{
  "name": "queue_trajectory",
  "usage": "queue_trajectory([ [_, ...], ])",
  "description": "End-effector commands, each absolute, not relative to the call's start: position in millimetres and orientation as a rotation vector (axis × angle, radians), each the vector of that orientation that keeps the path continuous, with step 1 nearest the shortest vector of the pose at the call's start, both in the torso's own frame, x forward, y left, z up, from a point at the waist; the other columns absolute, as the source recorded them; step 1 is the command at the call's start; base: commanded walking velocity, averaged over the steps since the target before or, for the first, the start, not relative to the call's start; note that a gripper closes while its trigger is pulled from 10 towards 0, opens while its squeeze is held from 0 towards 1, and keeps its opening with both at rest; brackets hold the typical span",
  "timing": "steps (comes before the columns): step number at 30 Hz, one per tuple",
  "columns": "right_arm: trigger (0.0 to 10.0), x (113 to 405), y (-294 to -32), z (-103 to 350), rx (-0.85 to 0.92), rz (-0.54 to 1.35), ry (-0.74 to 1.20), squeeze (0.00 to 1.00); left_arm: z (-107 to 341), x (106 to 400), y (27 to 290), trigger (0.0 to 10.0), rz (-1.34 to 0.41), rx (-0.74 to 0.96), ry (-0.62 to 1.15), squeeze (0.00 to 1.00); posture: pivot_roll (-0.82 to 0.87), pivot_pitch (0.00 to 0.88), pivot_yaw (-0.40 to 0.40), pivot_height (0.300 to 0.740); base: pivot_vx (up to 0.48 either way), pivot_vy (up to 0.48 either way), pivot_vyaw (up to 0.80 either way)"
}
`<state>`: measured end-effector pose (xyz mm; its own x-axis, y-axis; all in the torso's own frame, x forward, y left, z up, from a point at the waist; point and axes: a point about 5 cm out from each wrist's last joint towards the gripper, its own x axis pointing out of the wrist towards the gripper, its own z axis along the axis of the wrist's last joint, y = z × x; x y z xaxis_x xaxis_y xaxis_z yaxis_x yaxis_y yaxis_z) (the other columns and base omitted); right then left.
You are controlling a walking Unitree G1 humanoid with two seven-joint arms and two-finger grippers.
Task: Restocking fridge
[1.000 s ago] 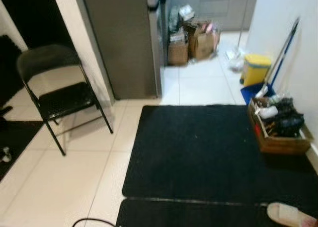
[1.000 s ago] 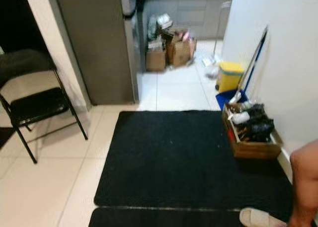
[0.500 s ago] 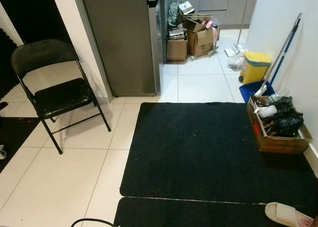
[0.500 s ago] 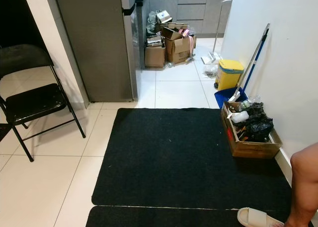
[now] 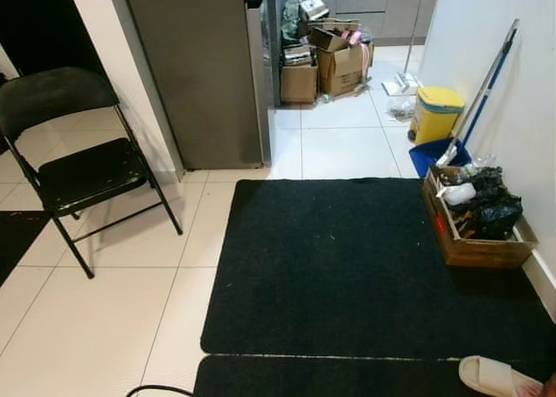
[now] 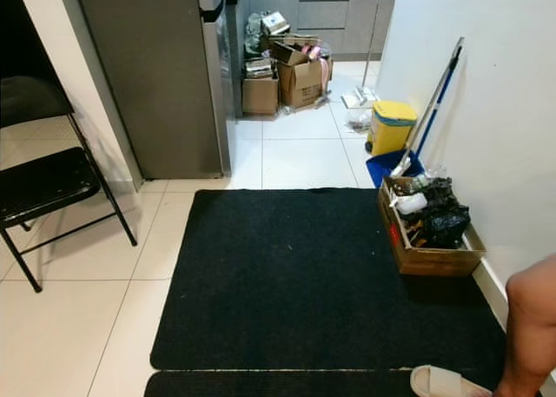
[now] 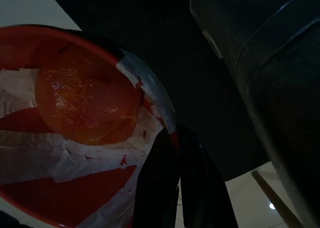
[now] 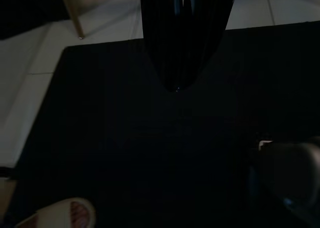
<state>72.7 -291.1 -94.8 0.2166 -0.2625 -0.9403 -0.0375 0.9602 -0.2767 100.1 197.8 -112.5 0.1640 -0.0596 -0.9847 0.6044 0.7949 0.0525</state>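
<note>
Left gripper [image 7: 175, 153] clamps red bowl [image 7: 30, 188] rim beside orange fruit [image 7: 87, 101]; right gripper [image 8: 182, 63] closed above mat [image 8: 150, 148]. No legible writing.

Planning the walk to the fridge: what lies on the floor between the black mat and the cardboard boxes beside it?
In the eye views, bare white tile runs from the black mat to the cardboard boxes beside the fridge.

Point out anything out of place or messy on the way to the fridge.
Opened cardboard boxes are piled on the floor just past the fridge, cluttering the passage. A crate crammed with bags and bottles sits by the wall beside the black mat. Nothing looks spilled or broken.
</note>
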Motion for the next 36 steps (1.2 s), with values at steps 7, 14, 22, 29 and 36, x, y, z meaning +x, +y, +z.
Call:
queue_trajectory([
  [7, 10.0, 75.7, -290.7, -94.3, -0.248, -0.15, 1.337, 0.0, -112.0, 104.4, 191.7, 10.0, -0.522, 0.486, 1.309, 0.0, -0.01, 0.0, 0.012, 0.74, 0.34, 0.0, 0.0],
  [14, 10.0, 88.7, -272.6, -98.5, -0.242, -0.125, 1.32, 0.0, -112.1, 103.4, 193.0, 10.0, -0.527, 0.495, 1.311, 0.0, -0.01, 0.0, 0.013, 0.74, 0.339, 0.0, 0.0],
  [22, 10.0, 90.0, -263.3, -101.2, -0.238, -0.113, 1.319, 0.0, -111.8, 104.2, 193.2, 10.0, -0.532, 0.5, 1.309, 0.0, -0.01, 0.0, 0.012, 0.74, 0.335, 0.0, -0.2],
  [29, 10.0, 89.4, -262.9, -101.6, -0.234, -0.119, 1.323, 0.0, -111.8, 104.3, 193.0, 10.0, -0.533, 0.497, 1.308, 0.0, -0.01, 0.0, 0.012, 0.74, 0.337, 0.0, -0.8],
  [36, 10.0, 83.2, -273.7, -99.3, -0.245, -0.148, 1.324, 0.0, -111.9, 104.0, 192.7, 10.0, -0.533, 0.497, 1.308, 0.0, -0.02, 0.0, 0.014, 0.74, 0.331, 0.0, -0.18],
])
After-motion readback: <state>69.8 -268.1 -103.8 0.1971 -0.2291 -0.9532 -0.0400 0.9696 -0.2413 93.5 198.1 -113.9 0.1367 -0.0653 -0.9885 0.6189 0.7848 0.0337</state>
